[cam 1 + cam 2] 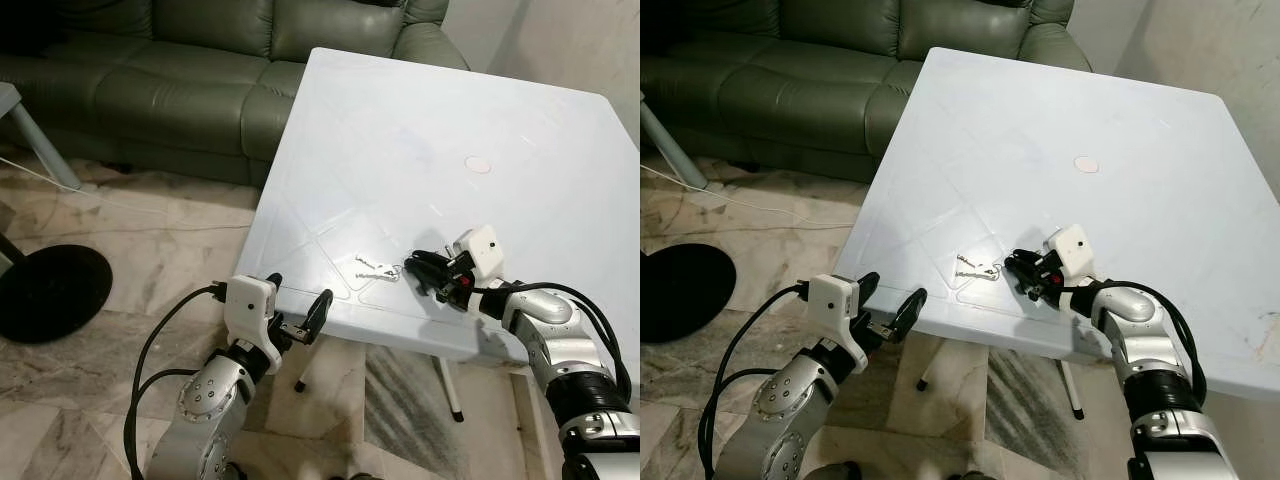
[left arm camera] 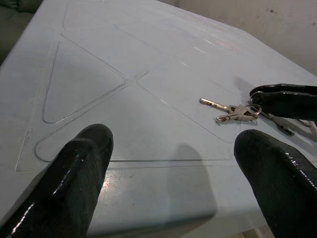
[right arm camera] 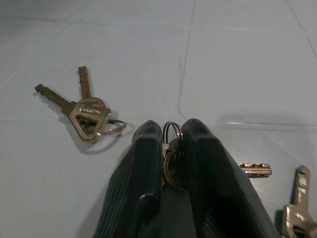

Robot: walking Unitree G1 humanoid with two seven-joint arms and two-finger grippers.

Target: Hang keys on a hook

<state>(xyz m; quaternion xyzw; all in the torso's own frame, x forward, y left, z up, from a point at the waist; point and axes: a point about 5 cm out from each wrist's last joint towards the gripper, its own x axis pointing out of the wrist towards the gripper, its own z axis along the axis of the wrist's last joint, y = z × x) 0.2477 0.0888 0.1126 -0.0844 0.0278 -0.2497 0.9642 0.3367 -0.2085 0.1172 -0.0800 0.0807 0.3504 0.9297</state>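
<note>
Right tool [image 3: 171, 148] low on table [image 1: 420, 120], pinching key ring [image 3: 172, 135].

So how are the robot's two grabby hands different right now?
The right gripper is pinched shut on a key ring, while the left gripper is spread wide open and holds nothing. The right gripper rests low on the white table, just beside the loose keys; the left gripper hangs at the table's near edge, farther from them. Both have two long black fingers, and both point toward the loose keys.
</note>
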